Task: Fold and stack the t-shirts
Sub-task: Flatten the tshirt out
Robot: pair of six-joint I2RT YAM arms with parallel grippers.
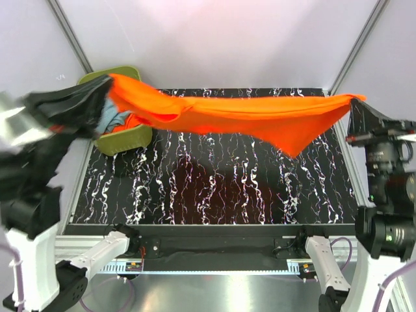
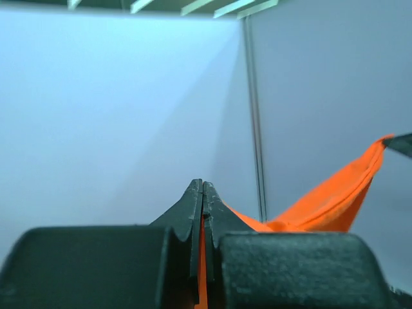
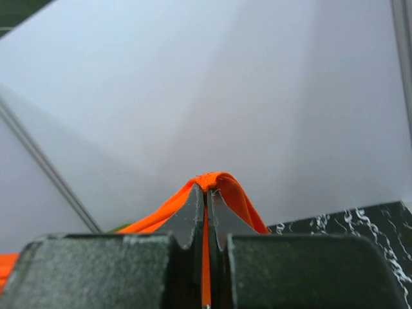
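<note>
Pinching orange t-shirt [image 1: 260, 120]: left hand [image 2: 203, 194], right hand [image 3: 206, 193], fully closed

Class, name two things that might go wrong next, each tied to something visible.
1. The left gripper and right gripper each pinch only a thin edge of the orange t-shirt; it may slip free.
2. The shirt's left end hangs by the olive-green bin and could snag its rim or drag the grey-blue shirt.

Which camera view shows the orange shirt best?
The top external view: the whole shirt hangs stretched above the table. The wrist views show only a part of it, pinched in the left fingers and right fingers.
</note>
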